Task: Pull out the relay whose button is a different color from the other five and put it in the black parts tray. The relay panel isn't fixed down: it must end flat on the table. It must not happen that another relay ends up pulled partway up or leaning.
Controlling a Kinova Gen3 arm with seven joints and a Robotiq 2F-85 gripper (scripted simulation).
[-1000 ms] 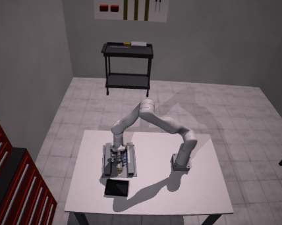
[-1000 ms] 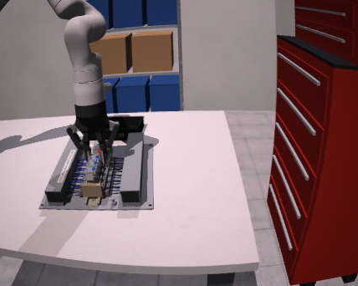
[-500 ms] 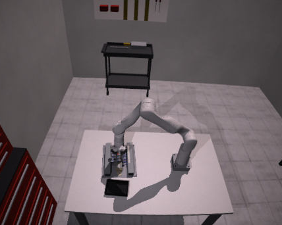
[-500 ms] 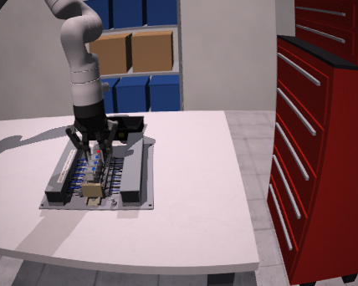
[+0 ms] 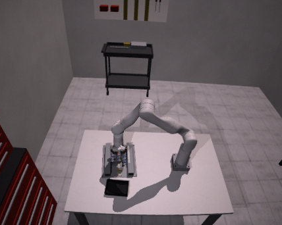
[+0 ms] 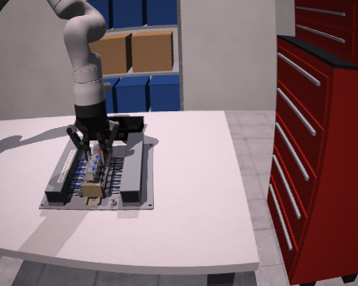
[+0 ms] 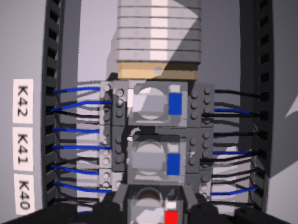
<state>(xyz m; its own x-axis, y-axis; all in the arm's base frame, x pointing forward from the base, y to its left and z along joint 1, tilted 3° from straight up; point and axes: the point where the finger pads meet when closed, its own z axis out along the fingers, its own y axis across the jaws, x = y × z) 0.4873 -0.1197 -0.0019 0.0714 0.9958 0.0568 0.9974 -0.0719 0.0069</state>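
Observation:
The relay panel lies flat on the table. The red-button relay is at K40, in line with the blue-button relays at K41 and K42. My gripper points down and is shut on the red-button relay, with one finger on each side. No lift out of the row is visible; the relay's base and socket are hidden. The black parts tray stands beside the panel's end; no relay shows in it.
Grey wiring ducts rise along both sides of the relay row. Blue and black wires run from the sockets to them. A tan end block and grey terminal blocks stand in line with the relays. A red cabinet stands beyond the table.

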